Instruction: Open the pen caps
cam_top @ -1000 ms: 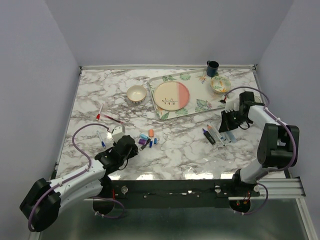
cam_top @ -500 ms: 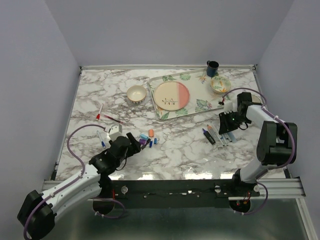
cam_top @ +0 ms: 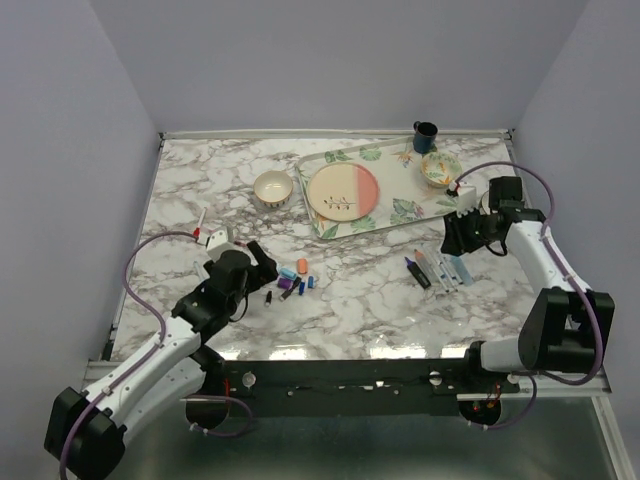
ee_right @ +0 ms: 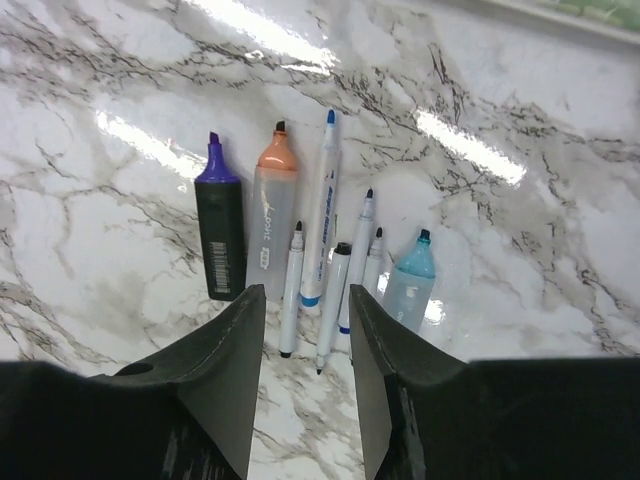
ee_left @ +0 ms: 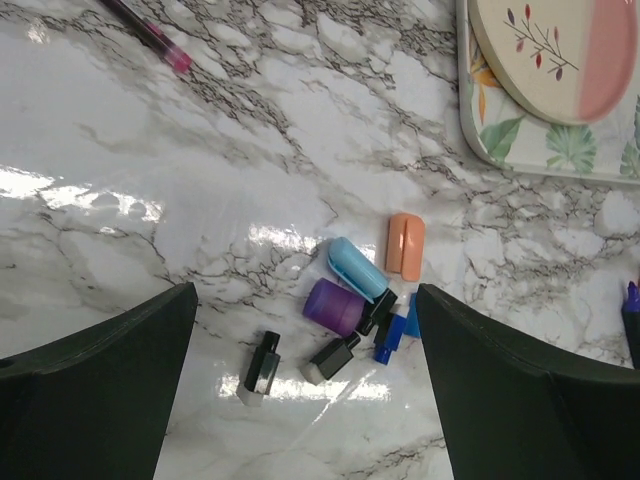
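Several loose pen caps (ee_left: 357, 268) lie in a cluster on the marble: light blue, orange (ee_left: 405, 246), purple (ee_left: 336, 307), blue (ee_left: 398, 335) and two black ones (ee_left: 263, 363). In the top view the cluster (cam_top: 292, 281) sits just right of my left gripper (cam_top: 254, 264). That gripper (ee_left: 305, 292) hangs above the caps, open wide and empty. Several uncapped pens (ee_right: 322, 200) lie in a row on the table. My right gripper (ee_right: 307, 295) hovers over their near ends, open, holding nothing. From above, the row of pens (cam_top: 436, 268) lies below and left of the right gripper (cam_top: 456, 238).
A floral tray (cam_top: 400, 210) at the back holds a pink and cream plate (cam_top: 343, 192). A cream bowl (cam_top: 272, 187) stands left of it. A patterned bowl (cam_top: 440, 168) and a dark mug (cam_top: 425, 133) stand at the back right. A magenta pen (ee_left: 150, 35) lies apart at the left.
My left gripper opened wide and drew back from the caps, leaving a black cap on the table. My right gripper opened and pulled back slightly from the row of pens.
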`<state>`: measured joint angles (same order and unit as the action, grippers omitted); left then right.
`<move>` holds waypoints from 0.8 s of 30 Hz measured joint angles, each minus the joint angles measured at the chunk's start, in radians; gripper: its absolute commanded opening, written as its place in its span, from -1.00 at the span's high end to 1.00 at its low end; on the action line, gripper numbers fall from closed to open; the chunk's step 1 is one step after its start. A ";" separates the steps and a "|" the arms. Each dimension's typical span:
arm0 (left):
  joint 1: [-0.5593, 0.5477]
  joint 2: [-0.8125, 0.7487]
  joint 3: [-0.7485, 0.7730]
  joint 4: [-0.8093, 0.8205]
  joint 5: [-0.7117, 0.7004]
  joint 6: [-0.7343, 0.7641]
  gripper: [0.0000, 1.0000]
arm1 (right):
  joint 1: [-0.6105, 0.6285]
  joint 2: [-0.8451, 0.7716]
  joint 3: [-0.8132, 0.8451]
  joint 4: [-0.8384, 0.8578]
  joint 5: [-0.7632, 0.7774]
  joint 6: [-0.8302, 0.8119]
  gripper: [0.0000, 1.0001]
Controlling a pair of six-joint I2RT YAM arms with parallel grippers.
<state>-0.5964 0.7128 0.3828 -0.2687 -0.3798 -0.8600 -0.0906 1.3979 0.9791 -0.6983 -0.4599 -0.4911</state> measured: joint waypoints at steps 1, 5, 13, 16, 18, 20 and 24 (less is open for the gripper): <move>0.037 0.021 0.014 0.009 0.014 0.012 -0.97 | 0.000 -0.018 0.000 0.001 -0.008 -0.005 0.06; 0.113 0.068 0.037 0.025 0.047 0.035 -0.97 | 0.000 -0.082 0.000 0.002 -0.048 -0.023 0.03; 0.251 0.142 0.105 0.042 0.137 0.082 -0.97 | 0.000 -0.205 -0.010 0.009 -0.140 -0.061 0.02; 0.310 0.187 0.136 0.045 0.170 0.098 -0.97 | 0.000 -0.212 -0.010 0.008 -0.166 -0.071 0.02; 0.336 0.210 0.146 0.047 0.188 0.101 -0.97 | 0.000 -0.212 -0.012 0.008 -0.179 -0.078 0.02; 0.364 0.235 0.152 0.052 0.206 0.103 -0.97 | 0.000 -0.212 -0.012 0.008 -0.190 -0.082 0.02; 0.401 0.277 0.160 0.057 0.228 0.104 -0.97 | 0.000 -0.212 -0.012 0.008 -0.206 -0.087 0.02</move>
<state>-0.1955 0.9894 0.5426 -0.2119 -0.1516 -0.7563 -0.0906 1.1854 0.9672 -0.6907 -0.6655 -0.5777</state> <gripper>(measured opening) 0.987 0.490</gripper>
